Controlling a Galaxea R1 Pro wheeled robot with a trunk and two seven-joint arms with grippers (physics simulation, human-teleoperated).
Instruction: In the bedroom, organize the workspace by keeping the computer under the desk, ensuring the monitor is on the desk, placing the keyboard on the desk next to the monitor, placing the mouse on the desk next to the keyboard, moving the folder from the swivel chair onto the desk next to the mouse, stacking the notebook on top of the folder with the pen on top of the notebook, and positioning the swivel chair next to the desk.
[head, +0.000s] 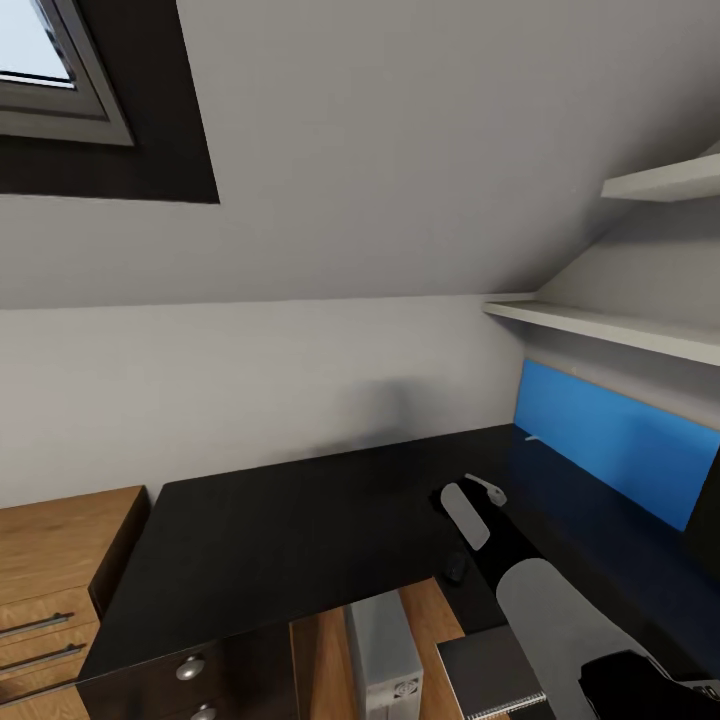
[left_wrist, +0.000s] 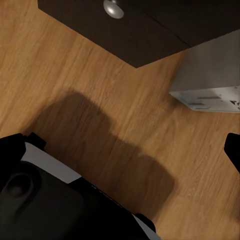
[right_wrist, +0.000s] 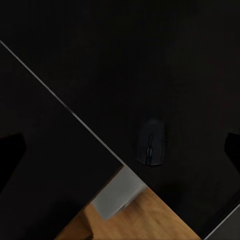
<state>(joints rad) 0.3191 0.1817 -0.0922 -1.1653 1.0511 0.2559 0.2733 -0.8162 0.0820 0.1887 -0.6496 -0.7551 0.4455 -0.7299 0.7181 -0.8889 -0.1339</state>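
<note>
Above the desk (head: 300, 520), near the inner corner of its black glossy tabletop, the right arm reaches forward from the robot, with the right gripper (head: 478, 497) hanging over the dark surface just short of the blue back panel (head: 610, 440). From the head view its fingers cannot be made out; in the right wrist view the two dark fingertips sit at opposite edges of the picture, wide apart and empty. Between them, on the tabletop close to its front edge, lies the mouse (right_wrist: 151, 142), small and black, showing in the head view as a dark lump (head: 456, 567) just beside the arm.

Under the desk's front edge stands the computer (head: 383, 655), a pale grey tower on the wood floor (left_wrist: 100, 75), its labelled face (left_wrist: 212, 100) showing in the left wrist view. Beside the computer, toward the robot's right, a dark flat object with white page edges, perhaps the notebook (head: 490, 670), lies partly under the right arm; what it rests on cannot be told.

The left gripper is open: the left wrist view shows two dark tips at opposite edges of the picture, wide apart, and the floor with a dark drawer front and its round silver knob (left_wrist: 113, 8). Light-wood drawers (head: 50, 590) stand against the desk's left end, and white shelves (head: 610, 325) hang above the back panel.
</note>
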